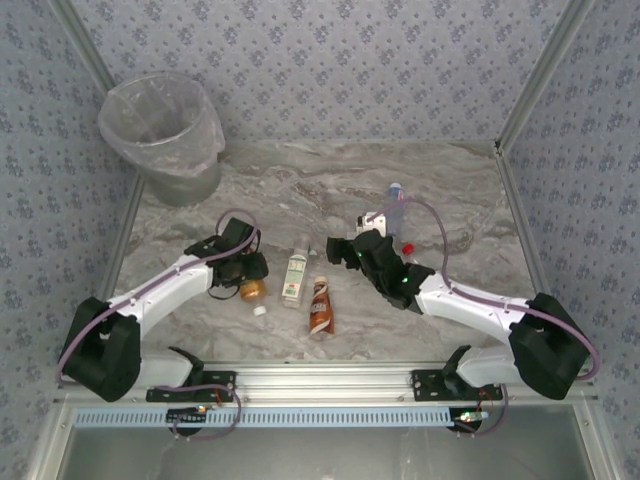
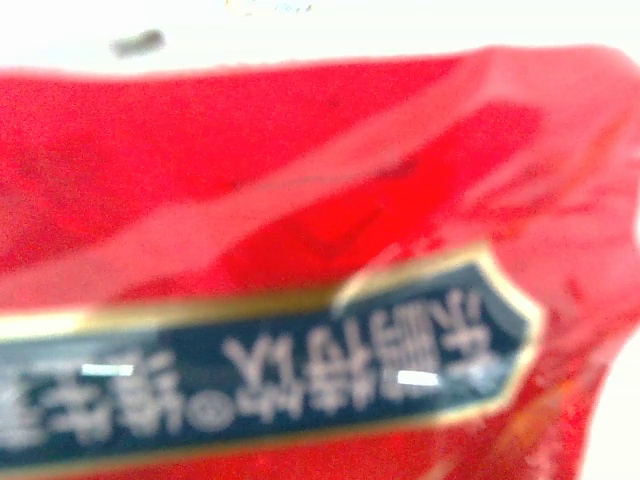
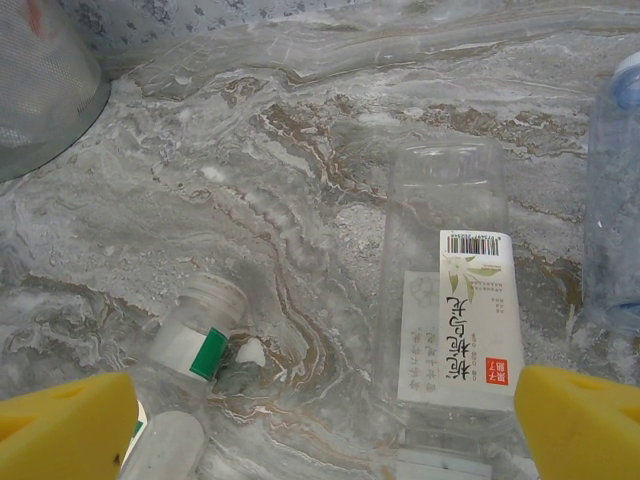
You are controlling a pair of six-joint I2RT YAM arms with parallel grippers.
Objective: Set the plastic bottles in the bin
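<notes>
Right gripper [image 3: 320, 435], yellow fingertips [image 3: 60, 425] wide apart, hung over a clear white-labelled plastic bottle [image 3: 450, 320] lying on the grey marbled table [image 3: 300, 200], while the left gripper [image 1: 240, 268], its opening impossible to tell, held a small amber bottle [image 1: 252, 290], well apart from the round translucent grey bin [image 1: 165, 130].

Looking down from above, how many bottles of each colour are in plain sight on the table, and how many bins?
Amber bottle: 1
Brown-and-white bottle: 1
Clear bottle with green-white label: 1
Clear bottle with blue cap: 1
Bin: 1
Total: 5. A red cap also peeks out; I cannot tell whether a bottle is under it.
</notes>
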